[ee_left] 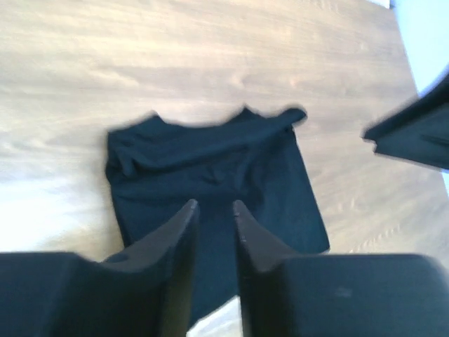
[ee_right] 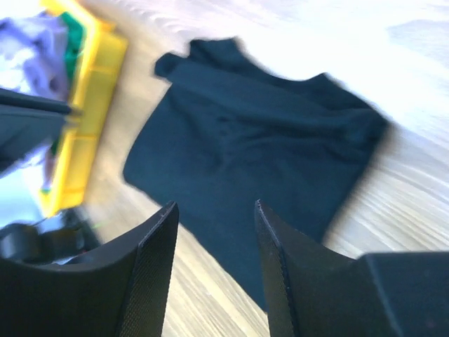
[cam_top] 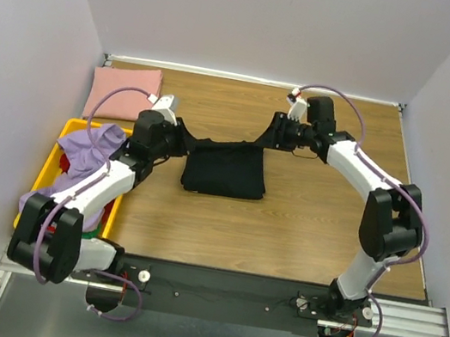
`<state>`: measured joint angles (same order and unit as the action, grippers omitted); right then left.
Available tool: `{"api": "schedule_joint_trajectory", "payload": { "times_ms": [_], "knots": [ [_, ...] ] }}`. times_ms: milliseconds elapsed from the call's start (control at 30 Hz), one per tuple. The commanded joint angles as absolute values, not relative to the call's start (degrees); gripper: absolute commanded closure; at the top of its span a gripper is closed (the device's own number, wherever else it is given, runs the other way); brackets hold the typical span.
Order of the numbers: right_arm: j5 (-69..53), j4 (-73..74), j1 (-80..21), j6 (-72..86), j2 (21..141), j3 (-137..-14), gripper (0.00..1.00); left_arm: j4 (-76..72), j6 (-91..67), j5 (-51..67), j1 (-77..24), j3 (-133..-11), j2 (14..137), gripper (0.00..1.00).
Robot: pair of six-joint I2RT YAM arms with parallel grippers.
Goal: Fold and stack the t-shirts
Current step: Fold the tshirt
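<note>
Black t-shirt (cam_top: 224, 173): roughly folded, flat on worktop (cam_top: 300, 234).
Left pincer (ee_left: 215, 205): parted, empty.
Right pincer (ee_right: 215, 205): parted, empty.

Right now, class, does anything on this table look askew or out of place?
The black t-shirt has a rumpled far edge, corners sticking out unevenly. The lavender t-shirt hangs crumpled over the rim of the yellow crate, not folded.

A lab test cell: white walls (cam_top: 269, 19) enclosing wooden table (cam_top: 300, 234).
</note>
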<state>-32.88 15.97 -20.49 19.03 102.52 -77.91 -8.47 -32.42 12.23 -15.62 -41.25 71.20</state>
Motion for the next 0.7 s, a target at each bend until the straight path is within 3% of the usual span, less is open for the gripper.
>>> {"api": "schedule_joint_trajectory", "payload": {
  "times_ms": [0,267,667],
  "knots": [
    [-46.5,1.7,-20.1,26.2,107.0,-72.4,0.46,-11.2,-33.0,18.0,-18.2,-38.7,75.8,0.76],
    [-50.6,-6.4,-20.0,28.8,116.9,-76.1,0.47,-15.7,-33.4,15.6,-18.0,-43.0,88.5,0.87],
    [-49.2,-6.6,-16.4,30.5,128.7,-86.7,0.47,-15.7,-35.2,18.2,-12.0,-58.5,107.0,0.92]
  ]
}}
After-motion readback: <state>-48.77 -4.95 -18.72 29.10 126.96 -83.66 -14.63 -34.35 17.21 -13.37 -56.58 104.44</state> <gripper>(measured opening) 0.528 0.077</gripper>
